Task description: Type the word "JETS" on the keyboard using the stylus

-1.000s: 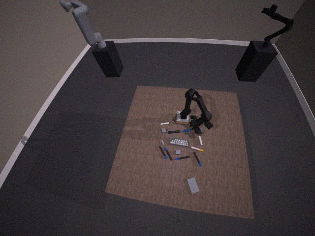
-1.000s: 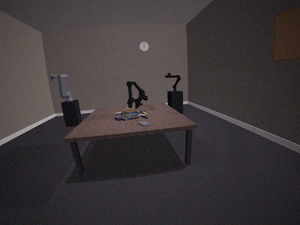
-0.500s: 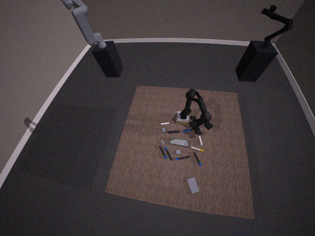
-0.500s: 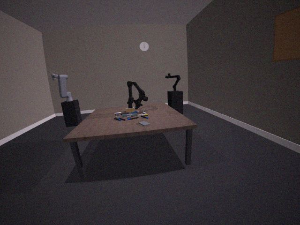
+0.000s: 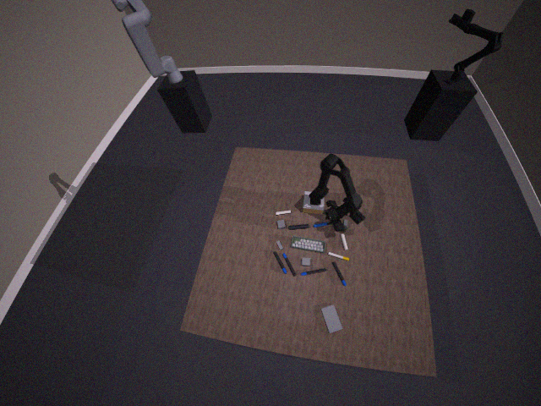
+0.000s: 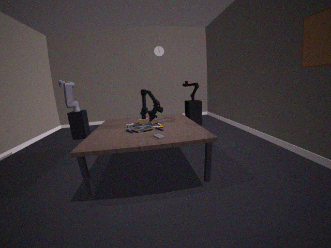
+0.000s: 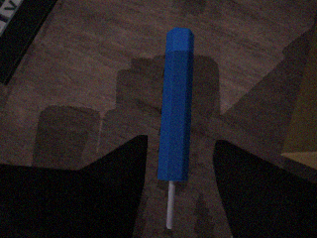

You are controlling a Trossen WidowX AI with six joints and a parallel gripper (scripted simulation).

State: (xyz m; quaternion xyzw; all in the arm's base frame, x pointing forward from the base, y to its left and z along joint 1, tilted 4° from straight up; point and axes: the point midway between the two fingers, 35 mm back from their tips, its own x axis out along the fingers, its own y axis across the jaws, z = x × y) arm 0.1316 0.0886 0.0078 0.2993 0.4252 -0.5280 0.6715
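Stylus (image 5: pixel 320 224) (image 7: pixel 175 109) lies on the desk (image 5: pixel 262 305) (image 6: pixel 144 142), far side of the keyboard (image 5: pixel 308 244), its barrel running between the parted, empty fingers of the gripper (image 5: pixel 337 218) (image 7: pixel 180 147), probably lined up for grasping. The arm (image 5: pixel 347 178) (image 6: pixel 151 96) arches high, then bends down, wrist angled toward the desk.

On the surface (image 5: pixel 244 305) (image 6: pixel 115 140) (image 7: pixel 258 30), seen in the top view, the keyboard (image 5: pixel 308 244) (image 6: pixel 143 127) (image 7: pixel 6 22) sits amid the scattered things. Behind it and a little right lies the stylus (image 5: pixel 319 225) (image 7: pixel 175 109) — farther back still is the box (image 5: pixel 308 210) (image 6: pixel 143 121) (image 7: pixel 302 124). A small block (image 5: pixel 306 261) lies just before the keyboard, another (image 5: pixel 281 224) behind and left. A capped pen (image 5: pixel 338 256) is near its right end. Well before them all — and to the right — lies the flat slab (image 5: pixel 331 319) (image 6: pixel 159 136).
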